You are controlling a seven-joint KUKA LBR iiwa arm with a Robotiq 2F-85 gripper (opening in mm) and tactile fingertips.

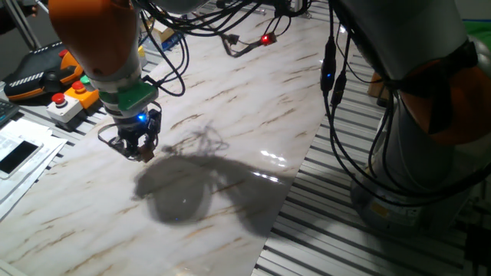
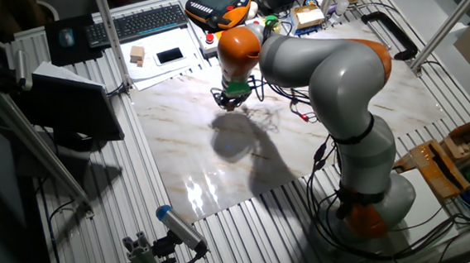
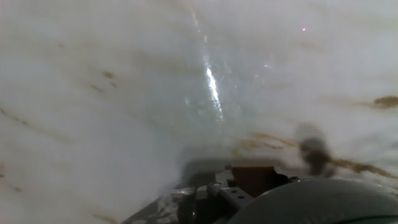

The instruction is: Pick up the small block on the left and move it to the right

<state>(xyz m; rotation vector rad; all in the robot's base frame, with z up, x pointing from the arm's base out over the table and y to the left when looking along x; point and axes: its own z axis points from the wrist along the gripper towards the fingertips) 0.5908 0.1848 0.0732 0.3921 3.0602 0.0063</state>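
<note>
My gripper [image 1: 140, 152] hangs low over the left part of the marble board [image 1: 230, 115], close to the surface. Its fingers are closed on the small block [image 1: 144, 156], a tiny light-brown wooden cube. In the hand view the block [image 3: 254, 178] shows as a brown square between the finger parts at the bottom edge, with blurred marble beyond it. In the other fixed view the gripper [image 2: 231, 102] is near the board's far edge, and the block is too small to make out there.
An orange teach pendant [image 1: 38, 73], a button box with a red button [image 1: 65, 103] and papers [image 1: 23, 153] lie left of the board. Cables [image 1: 230, 34] trail at the back. Ribbed metal table [image 1: 330, 222] lies to the right. Wooden blocks [image 2: 137, 55] sit off the board.
</note>
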